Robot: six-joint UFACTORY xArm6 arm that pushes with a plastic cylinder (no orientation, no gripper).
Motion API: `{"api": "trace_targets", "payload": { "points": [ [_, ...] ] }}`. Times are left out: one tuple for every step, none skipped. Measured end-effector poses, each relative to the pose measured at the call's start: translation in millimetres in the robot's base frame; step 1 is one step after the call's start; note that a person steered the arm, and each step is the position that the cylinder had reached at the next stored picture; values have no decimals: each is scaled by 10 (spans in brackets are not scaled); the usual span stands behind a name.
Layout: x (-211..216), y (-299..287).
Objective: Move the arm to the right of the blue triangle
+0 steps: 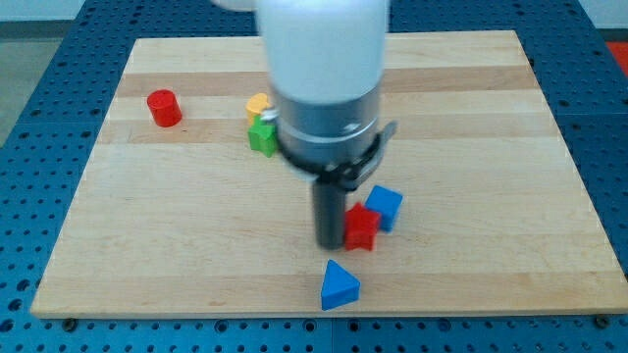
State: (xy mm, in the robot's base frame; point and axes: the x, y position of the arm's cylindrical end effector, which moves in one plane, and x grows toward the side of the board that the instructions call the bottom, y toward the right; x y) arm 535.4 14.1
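Observation:
A blue triangle (340, 285) lies near the board's bottom edge, below the arm. My tip (329, 241) sits just above it and slightly to its left, touching the left side of a red block (361, 227). A second blue block (386, 206), shape unclear, lies against the red block's upper right. The arm's white and grey body hides the board's top middle.
A red cylinder (164, 108) stands at the upper left. A yellow block (258, 105) and a green block (262, 135) lie together left of the arm, partly hidden by it. The wooden board (491, 147) rests on a blue perforated table.

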Motion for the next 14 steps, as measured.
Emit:
{"api": "trace_targets", "payload": {
  "points": [
    [-516,530],
    [-515,813],
    [-515,367],
    [-73,96],
    [59,489],
    [-544,911],
    [-663,1181],
    [-424,803],
    [105,890],
    [-205,1178],
    [-732,1311],
    [-824,1377],
    [-1039,1396],
    [-939,1296]
  ]
}}
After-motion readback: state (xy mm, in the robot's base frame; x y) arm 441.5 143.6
